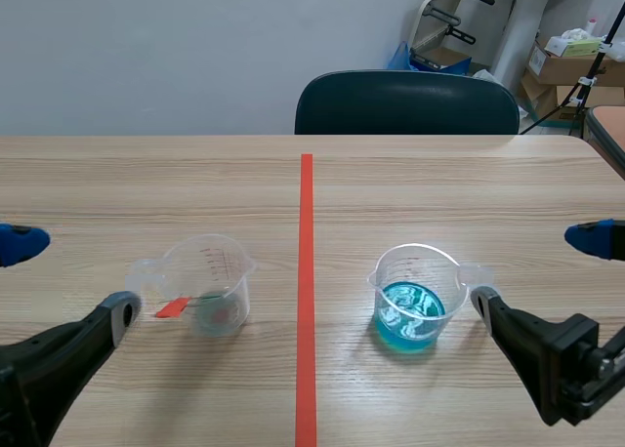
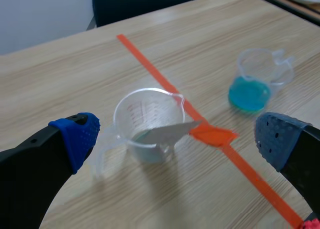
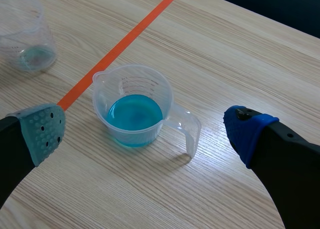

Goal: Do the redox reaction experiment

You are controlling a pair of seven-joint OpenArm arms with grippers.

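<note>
A wooden table [image 1: 146, 174] is seen running away from the robot, and a dark chair [image 1: 405, 101] is set at its far edge. The table is divided down the middle by an orange-red tape line [image 1: 306, 271].

The left pincer [image 1: 70, 279] is held low over the left half of the table. It is spread wide and nothing is gripped by it. The right pincer [image 1: 537, 269] is held likewise over the right half, fully parted and with nothing in its hold.

Two clear plastic measuring cups are stood upright on the table, one on each side of the tape line and well apart from each other. The left cup [image 1: 207, 281] is found ahead of the left pincer, framed between the fingers without being touched. Its handle is turned away from the tape line, and a little pale greenish liquid is seen at its bottom. The right cup [image 1: 415, 296] is placed ahead of the right pincer, again between the spread fingers and untouched. It is filled partway with bright blue liquid [image 3: 134, 113], and its handle is turned away from the line, toward one finger of the right pincer.

A thin pale strip [image 2: 167, 131] is leaned inside the left cup, and its orange-red end [image 1: 174, 306] is stuck out past the rim.
</note>
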